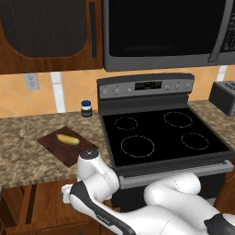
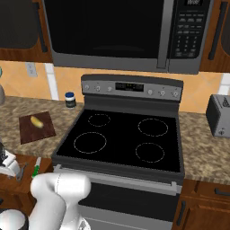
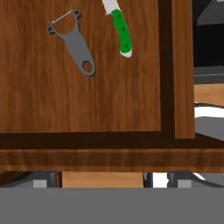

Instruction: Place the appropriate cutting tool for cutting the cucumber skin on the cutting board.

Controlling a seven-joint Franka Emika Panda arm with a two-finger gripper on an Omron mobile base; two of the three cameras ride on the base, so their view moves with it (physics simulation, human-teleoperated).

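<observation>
The grey Y-shaped peeler (image 3: 73, 41) lies flat in an open wooden drawer (image 3: 87, 113), forked head toward the view's upper left. Beside it is a green-handled knife (image 3: 121, 33). My gripper (image 3: 103, 180) hovers above the drawer's front edge, open and holding nothing, well short of the peeler. The dark reddish-brown cutting board (image 1: 73, 151) sits on the counter left of the stove, with the yellowish cucumber (image 1: 67, 139) on its far part. From the right, the board (image 2: 42, 130), the cucumber (image 2: 36, 121) and the knife (image 2: 36, 170) in the drawer below the counter also show.
A black glass-top stove (image 1: 160, 137) stands right of the board, under a microwave (image 1: 165, 32). A small dark-lidded jar (image 1: 86, 109) sits by the backsplash. A toaster (image 2: 218, 116) is on the right counter. My arm's elbow (image 1: 94, 170) hangs over the counter edge.
</observation>
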